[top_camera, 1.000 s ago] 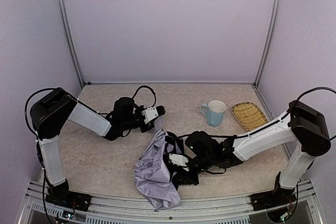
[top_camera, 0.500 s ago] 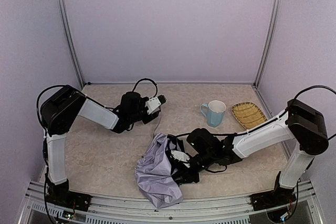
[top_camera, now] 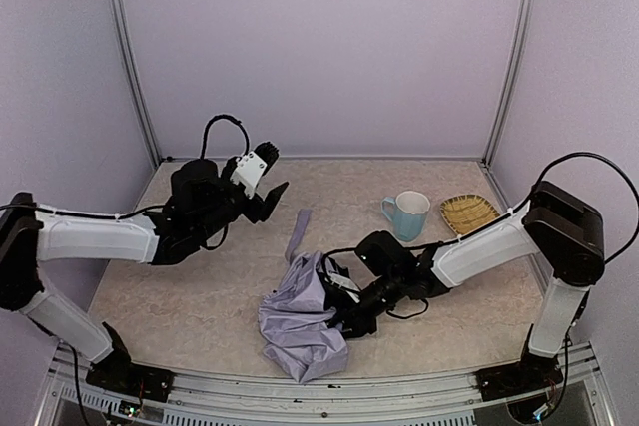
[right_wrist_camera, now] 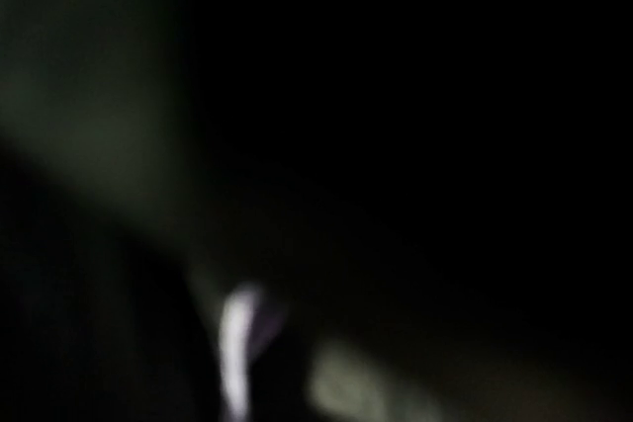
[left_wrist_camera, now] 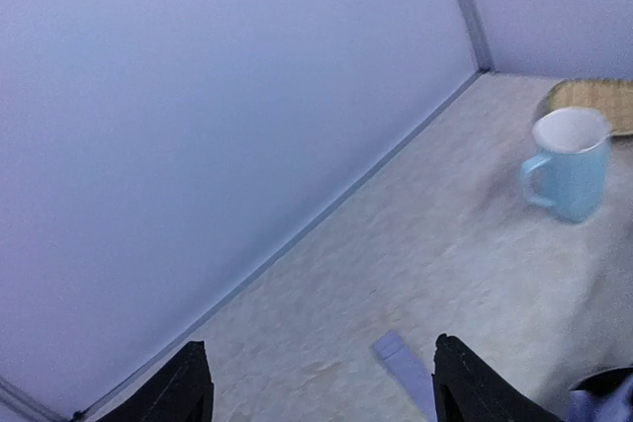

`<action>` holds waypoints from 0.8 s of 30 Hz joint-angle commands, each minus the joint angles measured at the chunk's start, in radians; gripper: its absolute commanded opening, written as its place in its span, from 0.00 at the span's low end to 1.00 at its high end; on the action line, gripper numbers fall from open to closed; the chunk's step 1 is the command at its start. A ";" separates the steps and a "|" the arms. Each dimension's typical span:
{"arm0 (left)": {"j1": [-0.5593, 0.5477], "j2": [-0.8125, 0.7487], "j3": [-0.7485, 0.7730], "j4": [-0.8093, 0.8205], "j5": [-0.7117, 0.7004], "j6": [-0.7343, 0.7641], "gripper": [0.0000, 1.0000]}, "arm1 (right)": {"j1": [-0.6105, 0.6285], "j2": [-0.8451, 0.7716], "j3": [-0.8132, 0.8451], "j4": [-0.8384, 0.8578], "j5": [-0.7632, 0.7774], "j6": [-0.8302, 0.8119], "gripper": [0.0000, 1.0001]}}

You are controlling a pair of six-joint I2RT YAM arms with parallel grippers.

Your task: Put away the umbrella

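Observation:
The umbrella (top_camera: 298, 318) lies as a crumpled pale lavender heap near the table's front, with its black parts (top_camera: 339, 291) on the right side. Its fabric strap tab (top_camera: 297, 231) lies flat on the table, also in the left wrist view as the strap tab (left_wrist_camera: 401, 358). My left gripper (top_camera: 268, 183) hangs open in the air, up and to the left of the strap, with nothing between its fingers (left_wrist_camera: 465, 387). My right gripper (top_camera: 349, 308) is pushed into the umbrella's black handle end and grips it. The right wrist view is almost black.
A light blue mug (top_camera: 406, 214) stands upright at the back right, with a woven bamboo tray (top_camera: 469, 216) just right of it. The left wrist view shows the mug (left_wrist_camera: 566, 170) and the tray (left_wrist_camera: 593, 96) near the back wall.
My left gripper opened, let go of the strap tab, and drew back up and to the left. The strap now lies on the table. The right gripper stayed at the umbrella.

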 commanded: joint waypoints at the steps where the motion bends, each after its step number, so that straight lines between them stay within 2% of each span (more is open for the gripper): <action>1: -0.236 -0.252 -0.142 -0.167 0.144 -0.066 0.74 | -0.021 0.089 0.042 -0.178 -0.019 0.072 0.00; 3: -0.368 -0.350 -0.217 -0.211 0.213 -0.075 0.74 | -0.028 0.124 0.064 -0.205 -0.023 0.069 0.00; 6: -0.561 -0.478 -0.316 -0.243 0.225 -0.089 0.78 | -0.044 0.149 0.083 -0.218 -0.028 0.083 0.00; 10: -0.686 -0.487 -0.363 -0.334 0.199 -0.118 0.81 | -0.058 0.180 0.099 -0.219 -0.026 0.111 0.00; 15: -0.764 -0.338 -0.366 -0.274 0.160 -0.082 0.86 | -0.067 0.216 0.113 -0.212 -0.042 0.131 0.00; 18: -0.765 -0.246 -0.365 -0.151 0.019 -0.026 0.87 | -0.067 0.206 0.108 -0.207 -0.042 0.132 0.00; 21: -0.762 -0.189 -0.374 -0.007 -0.132 0.044 0.84 | -0.067 0.197 0.101 -0.207 -0.046 0.126 0.00; 24: -0.730 -0.159 -0.381 0.057 -0.159 0.054 0.73 | -0.067 0.191 0.090 -0.203 -0.052 0.117 0.00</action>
